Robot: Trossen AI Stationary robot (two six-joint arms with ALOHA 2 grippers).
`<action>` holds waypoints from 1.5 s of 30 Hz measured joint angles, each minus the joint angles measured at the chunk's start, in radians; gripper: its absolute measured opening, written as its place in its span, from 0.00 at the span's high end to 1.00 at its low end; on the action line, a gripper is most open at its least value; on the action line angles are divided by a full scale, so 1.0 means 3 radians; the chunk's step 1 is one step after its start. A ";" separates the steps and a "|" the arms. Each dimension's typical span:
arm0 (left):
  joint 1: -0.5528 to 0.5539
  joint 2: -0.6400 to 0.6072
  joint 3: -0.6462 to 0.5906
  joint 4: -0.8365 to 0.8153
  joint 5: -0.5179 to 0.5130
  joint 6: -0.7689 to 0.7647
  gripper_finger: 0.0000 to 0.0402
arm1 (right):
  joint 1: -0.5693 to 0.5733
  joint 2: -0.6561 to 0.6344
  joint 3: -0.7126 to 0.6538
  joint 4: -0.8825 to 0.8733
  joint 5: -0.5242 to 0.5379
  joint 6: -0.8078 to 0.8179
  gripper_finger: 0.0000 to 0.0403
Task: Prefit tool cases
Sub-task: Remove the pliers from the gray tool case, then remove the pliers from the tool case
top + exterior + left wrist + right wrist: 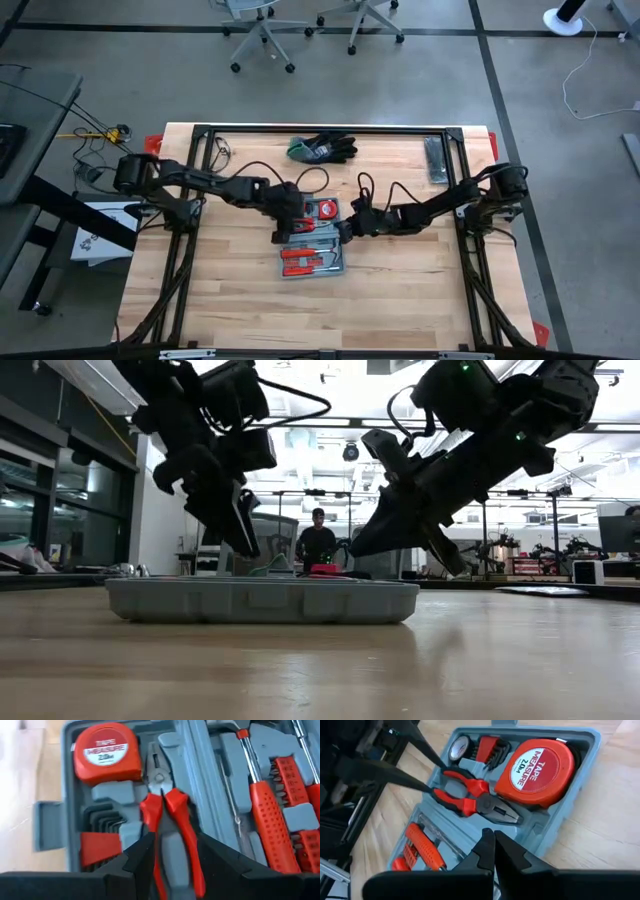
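Pale wood-plank table point(420, 290) on grey concrete floor. Mid-table, grey-blue plastic tool case point(312, 236) lies open; the low view gives only its smooth rounded wall. Left gripper point(161, 851) straddles the red-handled pliers point(167, 815), fingers apart beside the handles; grip uncertain. Wrist views best reveal moulded recesses, round red tape measure point(538, 766), ribbed red screwdriver handle point(270, 817). Right gripper point(494, 851) hovers over the case's edge, fingers together, empty.

We saw a grey concrete floor point(420, 90) crossed by dark lines, with two office chairs point(262, 30) near the table's far edge. Beyond the wooden table point(400, 300), a person point(318, 543) stood under bright ceiling lights point(300, 438) among cluttered benches
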State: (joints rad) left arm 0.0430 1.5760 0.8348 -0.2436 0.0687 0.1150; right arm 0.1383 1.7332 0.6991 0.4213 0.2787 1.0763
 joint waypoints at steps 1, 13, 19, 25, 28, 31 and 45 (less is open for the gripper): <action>-0.0008 0.0060 0.0019 0.0014 -0.0007 0.0000 0.66 | 0.0000 0.0000 0.0000 0.0004 0.0000 0.0000 1.00; -0.0028 0.0823 0.0689 -0.0446 -0.0388 0.0365 0.66 | 0.0005 -0.0003 0.0000 0.0032 -0.0001 0.0087 1.00; -0.0042 0.0984 0.0765 -0.0591 -0.0382 0.0381 0.74 | 0.0006 -0.0004 0.0000 0.0031 -0.0001 0.0086 1.00; -0.0026 0.0989 0.0832 -0.0748 -0.0342 0.0096 0.90 | 0.0006 -0.0004 0.0000 0.0019 -0.0003 0.0088 1.00; -0.0023 0.0943 0.0929 -0.0836 -0.0319 0.0053 0.90 | 0.0006 -0.0005 0.0000 0.0019 -0.0003 0.0086 1.00; -0.0021 0.0841 0.1000 -0.0994 -0.0307 0.0045 0.91 | 0.0006 -0.0005 0.0000 0.0009 -0.0003 0.0085 1.00; 0.0176 -0.0052 0.1115 -0.1914 -0.0515 -0.0128 0.99 | 0.0006 -0.0005 0.0000 0.0004 -0.0002 0.0086 1.00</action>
State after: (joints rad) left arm 0.0957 1.5605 1.1693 -0.8178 -0.0859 0.0766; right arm 0.1402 1.7317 0.6991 0.4223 0.2780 1.1021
